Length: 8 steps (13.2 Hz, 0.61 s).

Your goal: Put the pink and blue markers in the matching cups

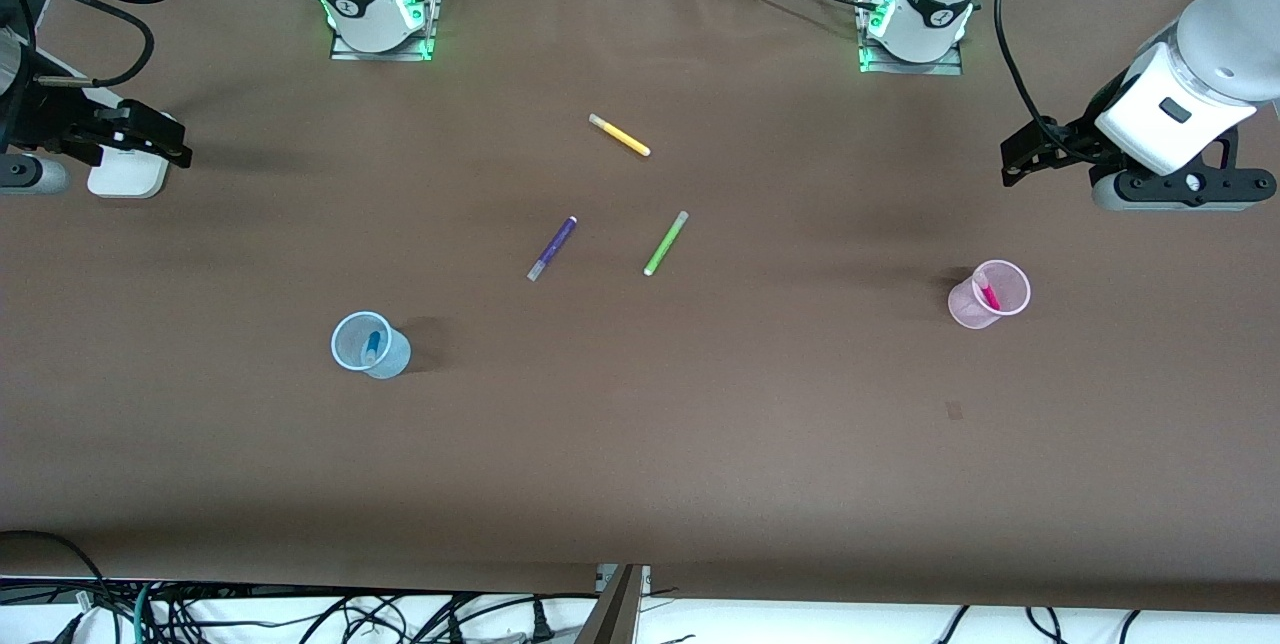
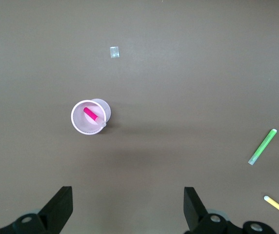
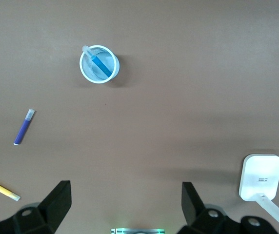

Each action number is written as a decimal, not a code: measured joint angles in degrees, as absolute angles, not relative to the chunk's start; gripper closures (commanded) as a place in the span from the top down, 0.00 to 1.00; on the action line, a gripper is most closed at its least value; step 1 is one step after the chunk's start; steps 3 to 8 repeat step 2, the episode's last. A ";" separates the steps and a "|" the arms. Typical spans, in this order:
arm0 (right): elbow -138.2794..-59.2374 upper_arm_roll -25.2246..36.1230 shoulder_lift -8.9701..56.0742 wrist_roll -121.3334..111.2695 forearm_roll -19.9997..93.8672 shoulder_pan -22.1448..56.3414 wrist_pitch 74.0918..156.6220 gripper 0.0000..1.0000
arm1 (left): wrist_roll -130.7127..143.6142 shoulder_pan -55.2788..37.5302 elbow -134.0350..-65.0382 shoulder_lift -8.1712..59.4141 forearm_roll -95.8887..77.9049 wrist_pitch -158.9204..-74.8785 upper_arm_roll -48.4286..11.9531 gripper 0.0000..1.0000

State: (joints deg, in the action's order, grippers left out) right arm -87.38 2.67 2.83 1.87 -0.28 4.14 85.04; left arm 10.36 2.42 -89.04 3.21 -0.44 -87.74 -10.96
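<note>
The pale blue cup [image 1: 345,342] stands toward the right arm's end of the table with the blue marker [image 1: 373,347] inside it; the right wrist view shows the cup [image 3: 87,72] and the marker [image 3: 102,65] too. The pale pink cup [image 1: 965,304] stands toward the left arm's end with the pink marker [image 1: 989,295] inside it, and the left wrist view also shows this cup [image 2: 81,124] and marker [image 2: 91,114]. My left gripper [image 1: 1022,159] [image 2: 128,195] is open and empty, up over its table end. My right gripper [image 1: 165,139] [image 3: 125,192] is open and empty over its end.
A yellow pen [image 1: 619,135], a purple pen [image 1: 552,248] and a lime-green pen [image 1: 666,243] lie loose mid-table. A white block [image 1: 126,174] sits under the right gripper. A small tape mark [image 1: 954,411] lies nearer the camera than the pink cup.
</note>
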 measured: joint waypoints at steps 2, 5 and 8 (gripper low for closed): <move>-87.38 2.65 2.83 1.87 -0.28 4.14 85.04 1.00 | 10.36 2.51 -89.17 3.63 -0.52 -87.73 -10.45 1.00; -87.38 2.65 2.83 1.87 -0.28 4.14 85.04 1.00 | 10.36 2.51 -89.17 3.63 -0.52 -87.73 -10.45 1.00; -87.38 2.65 2.83 1.87 -0.28 4.14 85.04 1.00 | 10.36 2.51 -89.17 3.63 -0.52 -87.73 -10.45 1.00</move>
